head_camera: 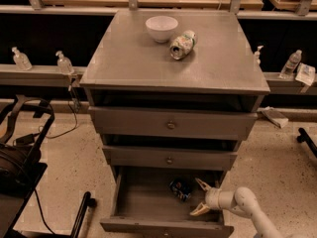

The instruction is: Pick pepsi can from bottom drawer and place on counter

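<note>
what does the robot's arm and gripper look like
The arm is smooth, white and tubular with rounded joints; no cables or markings show. Its gripper, inside the bottom drawer right of the pepsi can, has a white rounded wrist and two slim, pointed, cream-coloured fingers.

One view: high, frontal, mid-range, tilted down over counter [148, 58] and open bottom drawer [143, 200]; gripper [196, 197], fingers spread, lower right, inside drawer.
</note>
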Tool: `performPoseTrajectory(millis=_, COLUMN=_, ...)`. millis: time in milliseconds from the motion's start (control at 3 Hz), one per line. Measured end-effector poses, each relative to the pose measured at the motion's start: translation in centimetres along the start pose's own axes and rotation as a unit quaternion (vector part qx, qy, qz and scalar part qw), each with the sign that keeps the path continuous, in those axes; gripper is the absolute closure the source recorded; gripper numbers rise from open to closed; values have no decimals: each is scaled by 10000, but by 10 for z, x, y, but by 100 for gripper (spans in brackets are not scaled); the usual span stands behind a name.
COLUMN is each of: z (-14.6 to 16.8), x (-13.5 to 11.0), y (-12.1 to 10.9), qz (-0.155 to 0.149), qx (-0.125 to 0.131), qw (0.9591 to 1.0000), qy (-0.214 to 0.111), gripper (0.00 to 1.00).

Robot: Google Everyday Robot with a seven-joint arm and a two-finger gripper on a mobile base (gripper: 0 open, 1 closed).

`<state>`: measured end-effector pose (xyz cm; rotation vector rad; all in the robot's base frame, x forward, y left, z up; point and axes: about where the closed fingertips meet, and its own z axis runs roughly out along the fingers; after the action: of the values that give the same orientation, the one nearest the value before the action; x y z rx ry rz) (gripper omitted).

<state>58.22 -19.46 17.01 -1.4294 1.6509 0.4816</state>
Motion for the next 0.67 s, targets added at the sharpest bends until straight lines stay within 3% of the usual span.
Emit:
performPoseTrajectory(millis=333, z=0, x=7, y=-10, qz=341, qx=548, qw=9978, qy=113, gripper=11)
performPoseTrajectory(millis=667, z=4, x=20, y=-15, qz=767, qx=890, qw=9926, qy=311, gripper=15)
